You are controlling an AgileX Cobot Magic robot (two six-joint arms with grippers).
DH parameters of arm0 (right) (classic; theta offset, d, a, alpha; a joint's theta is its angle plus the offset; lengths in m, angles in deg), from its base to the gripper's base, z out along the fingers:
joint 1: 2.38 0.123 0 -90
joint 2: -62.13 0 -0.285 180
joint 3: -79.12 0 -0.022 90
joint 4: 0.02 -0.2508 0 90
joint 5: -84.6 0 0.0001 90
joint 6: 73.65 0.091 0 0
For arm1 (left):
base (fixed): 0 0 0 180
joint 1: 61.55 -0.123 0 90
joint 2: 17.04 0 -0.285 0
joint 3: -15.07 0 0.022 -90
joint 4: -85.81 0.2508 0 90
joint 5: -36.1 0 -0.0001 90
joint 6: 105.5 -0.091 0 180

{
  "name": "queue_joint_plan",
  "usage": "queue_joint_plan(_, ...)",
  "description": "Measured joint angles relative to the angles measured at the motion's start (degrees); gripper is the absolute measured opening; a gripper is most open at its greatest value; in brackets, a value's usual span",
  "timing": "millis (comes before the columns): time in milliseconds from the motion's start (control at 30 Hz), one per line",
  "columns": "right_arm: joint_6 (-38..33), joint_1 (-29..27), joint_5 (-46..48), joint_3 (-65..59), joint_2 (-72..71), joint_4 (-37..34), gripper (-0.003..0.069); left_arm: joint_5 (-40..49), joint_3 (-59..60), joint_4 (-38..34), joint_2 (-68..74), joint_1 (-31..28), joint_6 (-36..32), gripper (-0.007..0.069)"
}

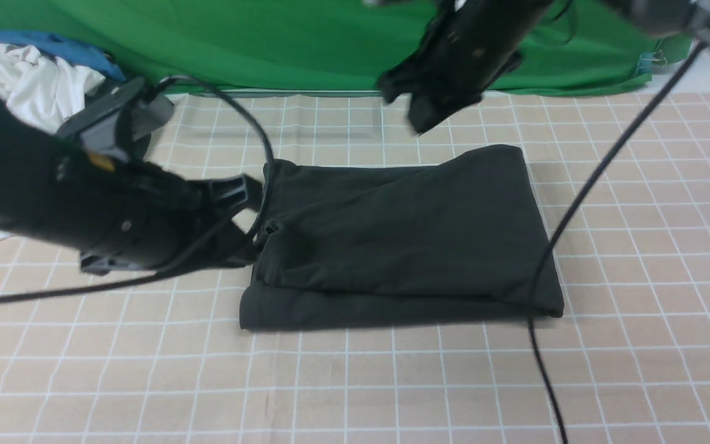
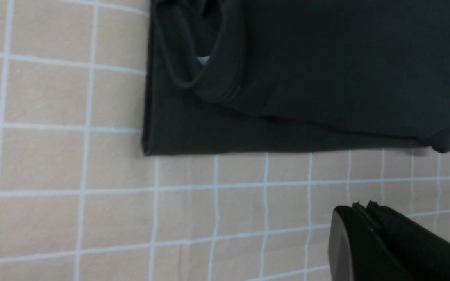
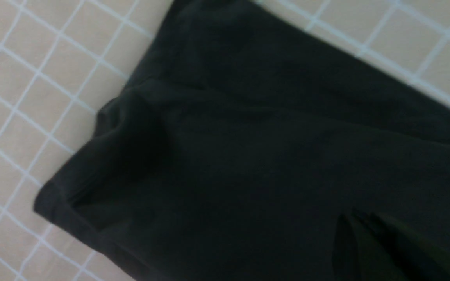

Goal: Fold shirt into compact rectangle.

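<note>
Most of the folding looks finished. The shirt (image 1: 401, 237) lies in the middle of the surface (image 1: 638, 246), on the checked cloth, doubled over into a blocky, roughly four-sided bundle with at least two layers showing along its near edge. No sleeve trails out from any side that I can see, and the printed chest is turned inward or under, since no white lettering shows.

The shape is not yet a clean rectangle. The upper layer sits askew on the lower one: its near edge runs at a slant, leaving a strip of the bottom layer exposed along the front and at the near-left corner. On the left end the collar opening (image 2: 197, 58) gapes and a pale label peeks out there. The far-right corner bulges up a little rather than lying flat.

Neither arm has hold of the cloth. The left claw (image 1: 250, 191) sits just beside the left end of the bundle, with its tips pressed together and nothing between them; in the front view it may brush the collar edge, but the blur there makes that hard to settle. The right claw (image 1: 429, 114) hangs above the far edge, clear of the fabric, jaws together and empty.

My judgement: what remains is tidying at most, squaring the top layer to the bottom and flattening the collar end, or simply withdrawing both arms.

A white garment (image 1: 34, 83) lies heaped at the far left, well apart.
</note>
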Motion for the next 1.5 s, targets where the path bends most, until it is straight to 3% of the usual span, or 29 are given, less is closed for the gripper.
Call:
queue_joint_plan(167, -2.02, -3.94, 0.08, -6.38, -7.41, 1.14, 0.0036, 0.25, -7.92, -2.06, 8.37, 0.96, -2.63, 0.0013)
queue_joint_plan(300, -4.59, -7.23, 0.47, -18.97, -14.10, 1.20, 0.0036, 0.18, -15.52, -0.91, 19.06, 3.56, -2.80, 0.0013)
queue_joint_plan(600, -7.45, -9.26, -7.72, -41.55, -22.38, 0.95, 0.0036, 5.23, -17.66, 12.73, 34.10, 3.30, 11.11, 0.0013)
queue_joint_plan(867, -9.29, -10.04, -12.80, -46.71, -28.06, 0.74, 0.0036, 6.35, -17.73, 16.18, 31.88, 3.07, 12.78, 0.0013)
queue_joint_plan(1133, -10.08, -16.77, -16.75, -48.66, -49.78, 0.82, 0.0036, 8.27, -17.67, 19.18, 10.80, -0.07, 12.94, 0.0013)
queue_joint_plan(1367, -10.07, -17.59, -38.45, -62.33, -76.96, 1.18, 0.0036, 3.61, -10.20, 18.39, -12.35, -0.02, 12.94, 0.0013)
queue_joint_plan(1500, -9.61, -17.59, -54.95, -78.07, -95.80, 0.72, 0.0036, -4.04, 3.10, 18.39, -30.21, -0.02, 12.94, 0.0013)
